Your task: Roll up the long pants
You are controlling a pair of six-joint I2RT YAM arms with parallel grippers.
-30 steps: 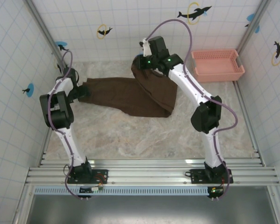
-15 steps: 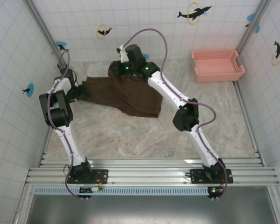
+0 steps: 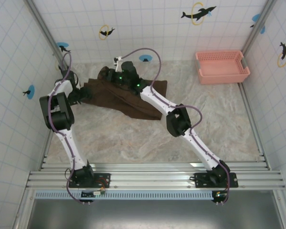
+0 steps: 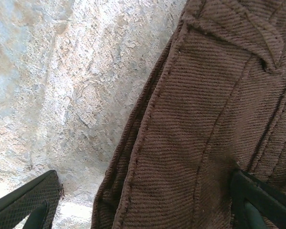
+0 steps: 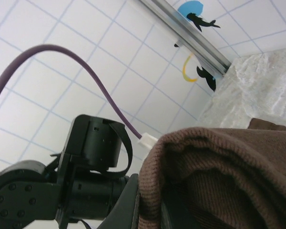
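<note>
On table [image 3: 133, 138], pants [image 3: 102, 95] seemingly left-to-right

We see the pants [image 4: 200, 124] as matt brown cloth with a ribbed twill weave and stitched seams. The table [image 4: 71, 76] looks rough and stone-like, the basket [image 3: 224, 76] smooth pink plastic, and the walls [image 3: 148, 19] glossy white tile.

Lit brightly and evenly from overhead in the top view, sharp edge to edge, with only faint soft shadows on the counter [image 3: 133, 138] just nearer than the right end effector [image 3: 113, 71]. From the left wrist, crisp on the weave of the pants [image 4: 205, 119] inside the left end effector [image 4: 143, 205], washed pale on bare counter to its left. From the right wrist, slightly soft on cloth close against the end effector, shaded in the folds, bright on the tiled wall [image 5: 86, 28] beyond.
</note>
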